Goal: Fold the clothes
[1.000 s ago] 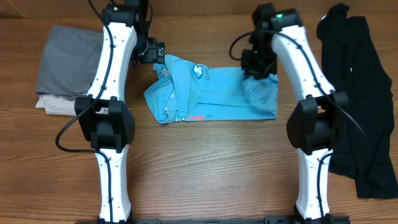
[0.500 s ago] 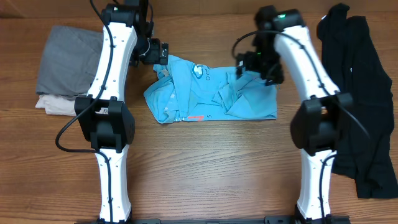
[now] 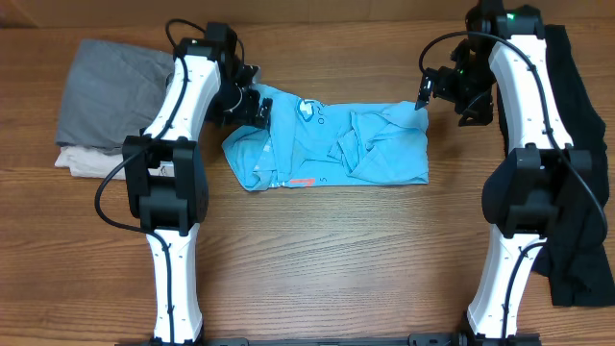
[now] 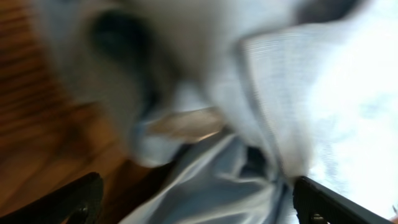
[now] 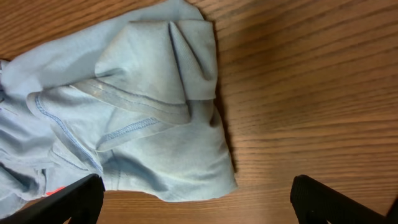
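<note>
Backed my right gripper (image 3: 432, 89) off the T-shirt (image 3: 327, 146); fingers spread, empty.
It lies mid-table, long axis left-right, right edge just left of that gripper; left gripper (image 3: 255, 106) at its left end, seemingly spread, view blurry.

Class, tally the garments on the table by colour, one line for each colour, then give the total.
Blue T-shirt: 1
Black garment: 1
Grey folded garment: 1
Beige folded garment: 1
Total: 4
</note>
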Controlling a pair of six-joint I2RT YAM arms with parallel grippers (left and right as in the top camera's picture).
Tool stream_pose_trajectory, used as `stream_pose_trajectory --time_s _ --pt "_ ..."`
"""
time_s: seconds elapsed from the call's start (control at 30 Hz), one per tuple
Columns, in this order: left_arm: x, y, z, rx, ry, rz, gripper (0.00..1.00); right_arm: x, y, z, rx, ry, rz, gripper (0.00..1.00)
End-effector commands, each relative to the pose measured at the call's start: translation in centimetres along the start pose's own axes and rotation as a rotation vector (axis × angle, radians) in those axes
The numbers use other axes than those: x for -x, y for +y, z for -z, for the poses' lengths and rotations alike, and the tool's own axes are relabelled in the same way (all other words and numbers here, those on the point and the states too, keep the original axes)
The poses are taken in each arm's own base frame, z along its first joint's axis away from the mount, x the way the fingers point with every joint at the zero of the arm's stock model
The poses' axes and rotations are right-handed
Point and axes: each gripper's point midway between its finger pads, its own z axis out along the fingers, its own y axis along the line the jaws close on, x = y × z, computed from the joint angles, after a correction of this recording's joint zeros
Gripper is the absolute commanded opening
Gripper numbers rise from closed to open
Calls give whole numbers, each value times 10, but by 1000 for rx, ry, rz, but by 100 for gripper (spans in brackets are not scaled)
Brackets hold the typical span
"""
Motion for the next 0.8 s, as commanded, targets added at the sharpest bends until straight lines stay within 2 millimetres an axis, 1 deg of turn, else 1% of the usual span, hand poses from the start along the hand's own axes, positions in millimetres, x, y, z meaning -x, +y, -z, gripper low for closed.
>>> stream_pose_trajectory --time_s 0.0,0.1,0.23,0.37,0.4,0.47,0.5,0.53,0.6,0.63,0.7,0.77 --pt "6 -30 2 -167 -57 -183 100 4 3 25 14 -67 33 100" --pt "7 -30 0 -172 -67 -190 100 4 3 25 14 -67 33 100" --pt "1 -29 -9 -177 -51 -183 100 3 3 25 14 -66 33 100" --pt "-14 -36 -23 -230 -10 -163 100 3 4 25 14 -66 34 100" --pt "-18 -37 -26 -234 2 -156 96 4 4 25 14 -67 34 100" --pt "-27 -38 -34 -237 30 -129 84 4 4 25 14 -67 34 100" --pt "-30 -38 -38 -233 40 -114 71 4 4 25 14 -67 34 100" --pt "-32 -36 -41 -225 48 -95 54 4 4 25 14 -67 34 100" --pt "-33 -28 -44 -175 58 -31 9 3 4 24 14 -66 33 100" --pt "-31 -23 -44 -145 58 9 4 3 4 24 14 -65 33 100" --pt "-24 -6 -37 -73 35 110 4 2 3 24 13 -59 32 99" --pt "-16 3 -26 -45 9 161 4 -1 3 24 10 -50 31 96"
